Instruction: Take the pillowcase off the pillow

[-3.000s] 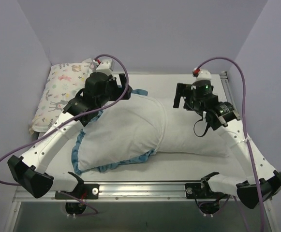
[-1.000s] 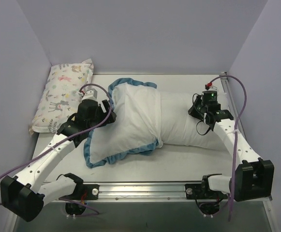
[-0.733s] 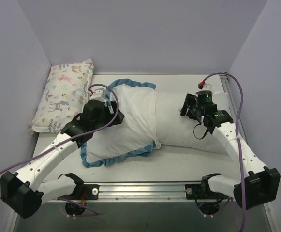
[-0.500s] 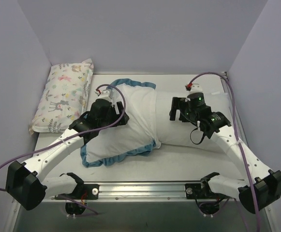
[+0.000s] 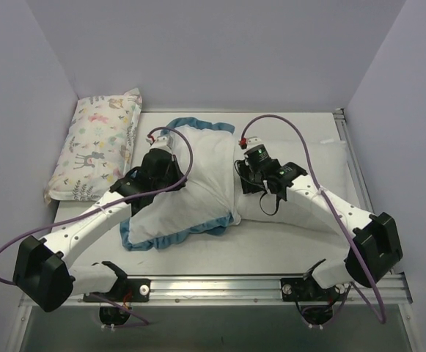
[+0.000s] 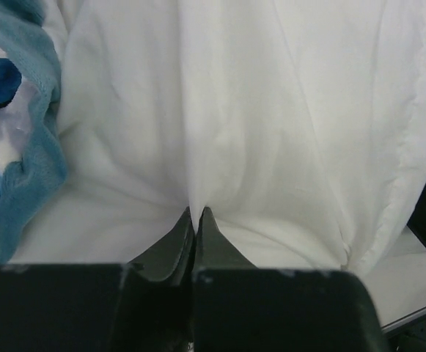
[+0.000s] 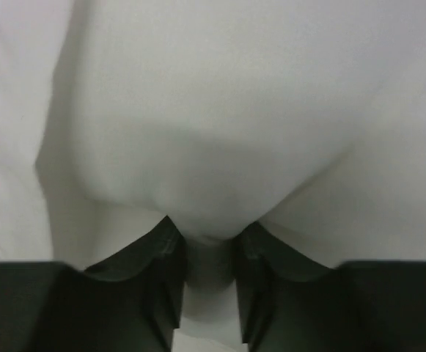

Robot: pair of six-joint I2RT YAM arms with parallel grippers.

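Observation:
The pillowcase (image 5: 198,198) lies inside out, white face up with blue ruffled trim (image 5: 198,125), and covers the left half of the plain white pillow (image 5: 308,198). My left gripper (image 5: 174,182) rests on the pillowcase's left part. In the left wrist view it (image 6: 196,213) is shut on a pinched fold of the white pillowcase (image 6: 271,110), with blue trim (image 6: 29,154) at the left. My right gripper (image 5: 243,182) sits at the pillowcase's open edge. Seen from the right wrist, it (image 7: 209,236) is closing on a bulge of the pillow (image 7: 213,147).
A smaller pillow printed with pastel animals (image 5: 99,143) lies at the back left against the wall. Lilac walls close in the table on three sides. A metal rail (image 5: 220,282) runs along the near edge between the arm bases.
My right gripper swept left along the pillow from its right half to the pillowcase's edge and is closing on the pillow. My left gripper shifted right on the pillowcase and shut on a fold.

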